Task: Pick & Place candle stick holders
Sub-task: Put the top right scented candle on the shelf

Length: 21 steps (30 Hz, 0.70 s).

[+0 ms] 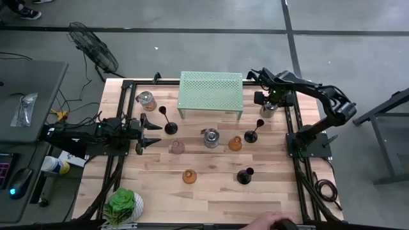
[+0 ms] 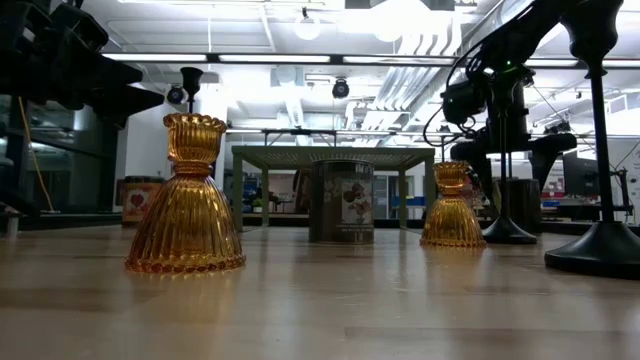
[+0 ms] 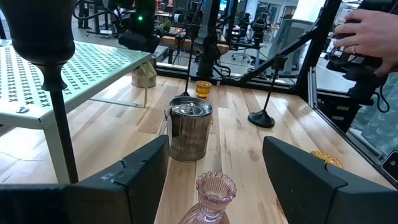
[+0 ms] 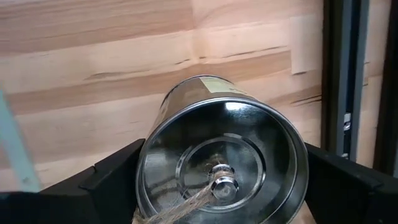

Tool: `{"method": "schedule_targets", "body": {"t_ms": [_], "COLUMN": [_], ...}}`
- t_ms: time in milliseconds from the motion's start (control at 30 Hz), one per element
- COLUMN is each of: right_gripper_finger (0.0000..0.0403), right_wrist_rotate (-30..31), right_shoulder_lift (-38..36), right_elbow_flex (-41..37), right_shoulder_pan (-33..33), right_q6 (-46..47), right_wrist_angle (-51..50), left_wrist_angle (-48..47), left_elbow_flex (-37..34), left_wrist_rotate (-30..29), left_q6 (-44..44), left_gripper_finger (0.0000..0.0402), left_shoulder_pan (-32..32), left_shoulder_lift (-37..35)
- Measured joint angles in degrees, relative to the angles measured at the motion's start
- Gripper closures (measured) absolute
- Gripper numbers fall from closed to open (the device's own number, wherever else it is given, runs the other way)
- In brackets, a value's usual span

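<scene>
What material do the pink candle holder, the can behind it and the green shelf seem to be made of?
The pink candle holder looks like ribbed, translucent pressed glass. The can appears to be shiny bare metal, since it reflects its surroundings. The green shelf is probably painted sheet metal, matte and punched with small holes.

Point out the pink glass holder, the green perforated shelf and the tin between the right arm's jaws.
pink glass holder point(image 3: 215, 186): left wrist view, fluted top rim.
green perforated shelf point(image 1: 211, 91): high view, top surface.
tin point(image 4: 222, 158): right wrist view, shiny inside.
</scene>
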Motion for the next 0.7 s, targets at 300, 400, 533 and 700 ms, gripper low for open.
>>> {"method": "schedule_targets", "body": {"t_ms": [300,400,533,700], "right_gripper_finger": [0.0054,0.0054,0.0054,0.0054], "right_wrist_rotate": [-2.12,-2.95,-2.51,-2.25], "right_shoulder_lift": [-5.85,-7.21,-7.46,-7.46], "right_elbow_flex": [0.11,1.92,7.48,14.94], "right_shoulder_pan": [0.48,0.84,1.27,1.72], "right_q6": [0.70,1.42,0.24,-1.18], "right_wrist_angle": [-1.67,-3.43,-8.01,-10.77], "left_wrist_angle": [-0.02,-0.02,-0.02,-0.02], "left_elbow_flex": [0.00,0.00,0.00,0.00], "left_wrist_rotate": [0.18,0.17,0.16,0.15], "left_q6": [0.00,0.00,-0.02,0.00], "left_gripper_finger": [0.0146,0.0146,0.0146,0.0146], "left_shoulder_pan": [0.00,0.02,0.02,0.01], "left_shoulder_lift": [0.02,0.00,0.02,0.00]}}
